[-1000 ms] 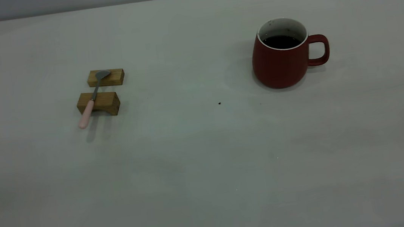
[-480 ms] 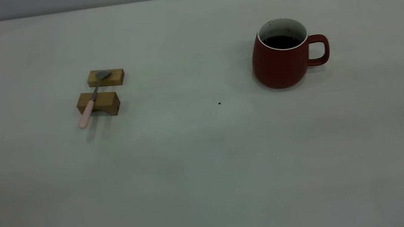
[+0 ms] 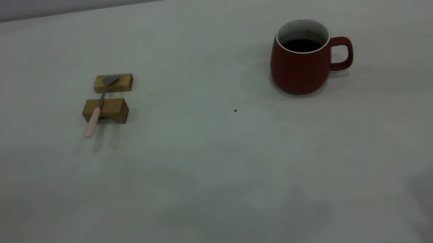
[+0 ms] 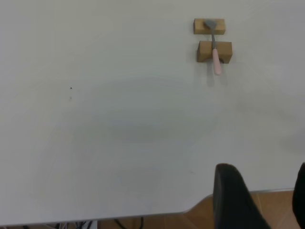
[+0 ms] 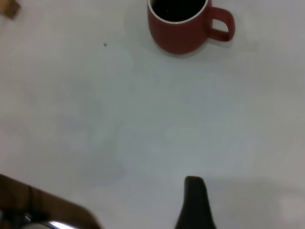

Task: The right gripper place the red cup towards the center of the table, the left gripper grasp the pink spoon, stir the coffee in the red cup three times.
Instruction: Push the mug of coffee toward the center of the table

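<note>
Red cup [image 3: 302, 62] sits far right on the table [image 3: 212, 158], untouched, coffee [image 3: 302, 45] unstirred. Pink spoon [image 3: 95, 113] rests across two wooden blocks [image 3: 108, 98]. Can't tell either gripper's state; nothing's done yet.

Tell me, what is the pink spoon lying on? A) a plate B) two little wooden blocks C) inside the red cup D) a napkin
B: the pink spoon lies across two small wooden blocks, its grey bowl on the farther block, far from the red cup.
</note>
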You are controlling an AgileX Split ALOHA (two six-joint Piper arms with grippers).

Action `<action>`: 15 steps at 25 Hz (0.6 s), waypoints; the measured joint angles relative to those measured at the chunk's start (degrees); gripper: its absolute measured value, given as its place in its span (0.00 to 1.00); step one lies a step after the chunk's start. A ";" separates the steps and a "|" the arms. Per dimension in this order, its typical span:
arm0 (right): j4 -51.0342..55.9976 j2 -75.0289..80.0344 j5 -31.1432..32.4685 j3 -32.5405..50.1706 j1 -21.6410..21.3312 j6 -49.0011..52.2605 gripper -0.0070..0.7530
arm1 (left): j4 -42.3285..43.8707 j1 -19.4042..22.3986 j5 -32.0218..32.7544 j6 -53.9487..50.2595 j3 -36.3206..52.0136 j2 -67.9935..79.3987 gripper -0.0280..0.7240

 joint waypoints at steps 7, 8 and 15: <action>12.03 23.88 -5.72 -11.97 0.00 -27.56 0.80 | 0.00 0.00 0.00 0.00 0.00 0.00 0.55; 13.51 26.94 -5.87 -13.88 0.00 -32.28 0.79 | 0.00 0.00 0.00 0.00 0.00 0.00 0.55; 21.87 45.35 -6.74 -24.87 0.00 -66.35 0.77 | 0.00 0.00 0.00 0.00 0.00 0.00 0.55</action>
